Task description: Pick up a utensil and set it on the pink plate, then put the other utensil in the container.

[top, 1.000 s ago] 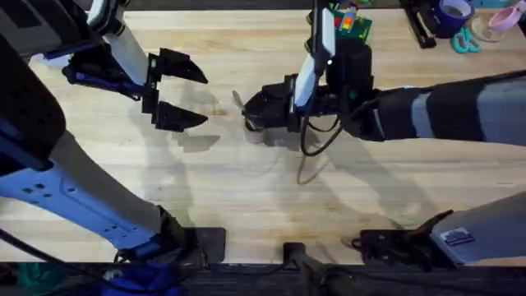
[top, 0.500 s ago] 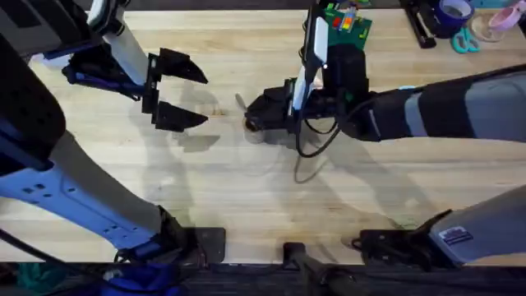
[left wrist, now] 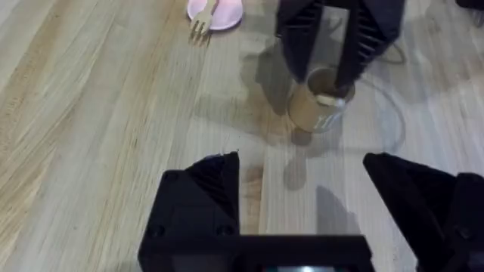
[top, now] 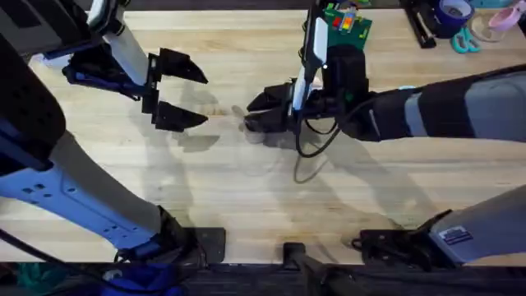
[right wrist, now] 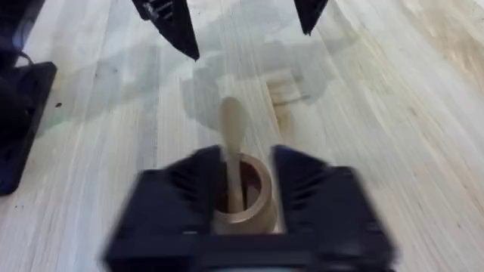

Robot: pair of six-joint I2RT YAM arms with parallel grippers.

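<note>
- Since a second ago, we see the right gripper (top: 265,109) has opened over the cup; its fingers were closed around the spoon handle before and now stand apart. Left arm has not shifted.
- We note the spoon (right wrist: 232,143) standing in the wooden cup (right wrist: 240,198), handle down, oval bowl leaning out over the rim. The right fingers flank the cup at a narrow spread and, as far as we can tell, grip nothing.
- From the left wrist view, the fork (left wrist: 203,20) lies with its tines off the edge of the pink plate (left wrist: 225,13), handle across the plate. Plate sits toward 1 o'clock from the cup (left wrist: 316,108).
- Left gripper (top: 186,93) hovers at 9 o'clock of the cup, well apart from it, fingers wide and empty.
- We judge both placements done: fork on plate, spoon in container. Step in hand is the release. Next move calls for drawing the right gripper back to the right so the fingers clear the leaning spoon without tipping the cup.
- Surface: pale wood-grain table (top: 246,189), a cable looped near the cup. Far edge, toward 1 o'clock, carries a tape roll (top: 454,11) and teal scissors (top: 465,41).
</note>
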